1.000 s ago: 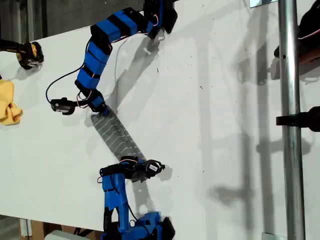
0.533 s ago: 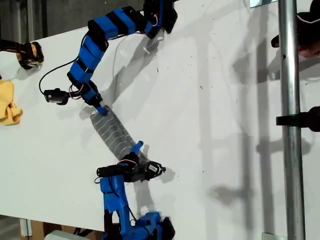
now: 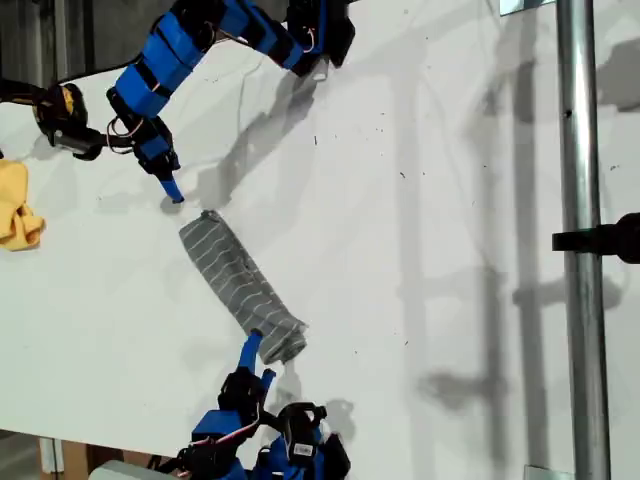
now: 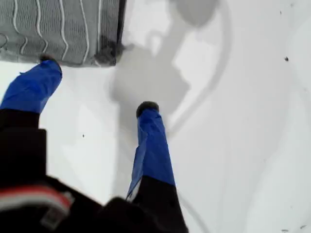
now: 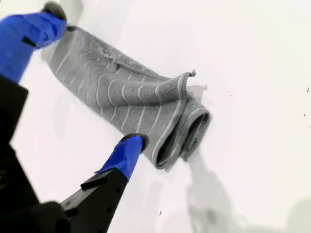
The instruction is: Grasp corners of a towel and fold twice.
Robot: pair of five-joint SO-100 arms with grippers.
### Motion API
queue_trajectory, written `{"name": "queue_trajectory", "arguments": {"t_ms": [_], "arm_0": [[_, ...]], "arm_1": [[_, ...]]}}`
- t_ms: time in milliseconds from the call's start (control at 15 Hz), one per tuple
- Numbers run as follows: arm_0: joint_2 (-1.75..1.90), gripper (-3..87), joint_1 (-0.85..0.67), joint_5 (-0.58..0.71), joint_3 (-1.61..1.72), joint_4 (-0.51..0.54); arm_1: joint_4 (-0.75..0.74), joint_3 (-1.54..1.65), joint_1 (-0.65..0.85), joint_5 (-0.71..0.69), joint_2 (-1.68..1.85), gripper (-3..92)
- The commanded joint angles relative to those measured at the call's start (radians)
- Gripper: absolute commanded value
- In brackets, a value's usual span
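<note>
My first gripper (image 4: 97,85) stands with its two blue fingers (image 4: 153,141) spread wide and nothing between them; one fingertip sits at the edge of the towel's (image 4: 60,30) end, the other over bare white table (image 4: 243,121), apart from the cloth. In the exterior view this gripper (image 3: 167,187) hangs near the upper end of the towel, just off it, on the arm that reaches down from the top of that view. My second gripper (image 5: 92,82) is also spread wide and grips nothing: one blue fingertip lies against the towel's (image 5: 131,102) long side close to its folded end, the other near the far end of the cloth. In the exterior view it (image 3: 255,358) sits at the lower end of the towel (image 3: 238,275), on the arm at the bottom edge. The towel lies on the table (image 3: 420,260) as a long narrow grey striped band, running diagonally, its lower end showing doubled layers with a loose corner (image 5: 192,74) sticking up. A yellow cloth (image 3: 17,207) lies at the exterior view's left edge, well apart.
</note>
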Motion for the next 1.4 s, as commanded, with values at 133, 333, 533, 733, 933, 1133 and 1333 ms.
{"name": "queue_trajectory", "arguments": {"t_ms": [133, 333, 533, 733, 933, 1133, 1333], "arm_0": [[0.586, 17.5, 0.052, -0.06, 0.463, -0.207], [1.074, 14.3, 0.043, -0.051, 0.753, -0.287], [1.097, 11.9, 0.044, -0.02, 0.842, -0.301], [1.097, -2.3, 0.035, 0.064, 0.89, -0.364], [1.097, 13.0, 0.054, 0.052, 0.891, -0.374], [1.097, 19.2, 0.074, 0.018, 0.891, -0.337], [1.097, 21.0, 0.1, -0.011, 0.887, -0.305]], "arm_1": [[0.009, 0.512, 0.006, 0.118, 0.641, 29.2], [-0.014, 0.833, -0.048, 0.242, 0.925, 28.0], [0.051, 1.035, -0.074, 0.319, 1.247, 24.5], [0.058, 0.98, -0.089, 0.278, 1.184, 29.6], [-0.025, 0.592, -0.107, 0.077, 0.621, 36.1], [0.029, 0.049, -0.103, -0.141, 0.089, 38.7], [0.055, -0.344, -0.118, -0.229, -0.285, 39.1]]}}
